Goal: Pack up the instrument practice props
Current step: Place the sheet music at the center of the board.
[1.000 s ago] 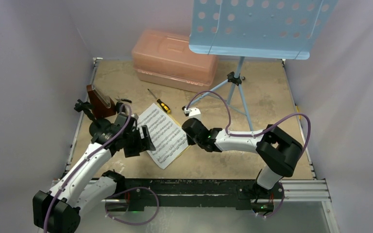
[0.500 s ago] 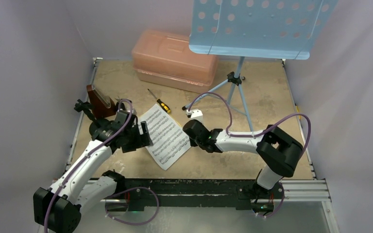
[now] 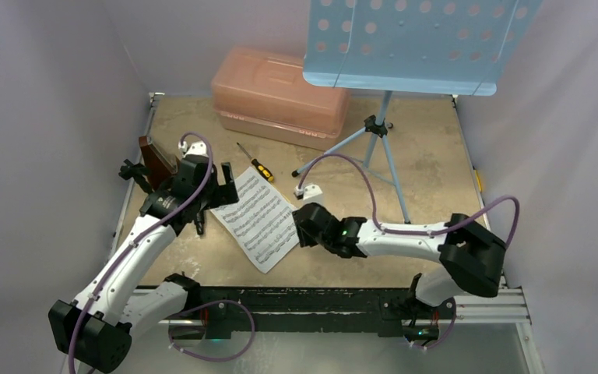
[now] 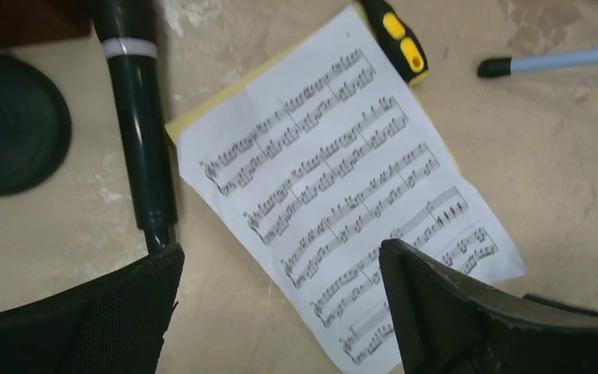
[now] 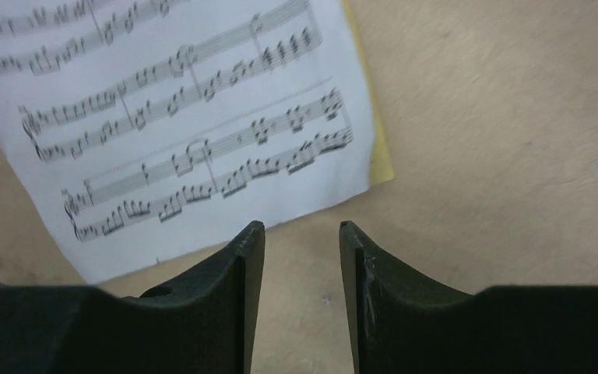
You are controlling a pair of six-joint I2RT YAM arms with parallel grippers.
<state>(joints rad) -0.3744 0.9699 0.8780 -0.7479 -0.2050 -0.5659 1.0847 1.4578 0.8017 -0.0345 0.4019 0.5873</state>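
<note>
While pink case [image 3: 279, 92] sits shut, contents unseen, left gripper [image 4: 280, 251] spread wide, right gripper [image 5: 302, 227] narrowly parted beside sheet music [image 3: 257, 222]

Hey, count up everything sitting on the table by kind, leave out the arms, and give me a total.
Music stand: 1
Sheet-music pages: 2, white page over yellow page
Metronome: 1
Black pipe: 1
Black stand with round base: 1
Screwdriver: 1
Pink case: 1
Total: 8

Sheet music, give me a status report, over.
Left gripper open, empty, over sheet music. Right gripper slightly open at its edge. Sheets flat, ungrasped. Black pipe and screwdriver beside them.
</note>
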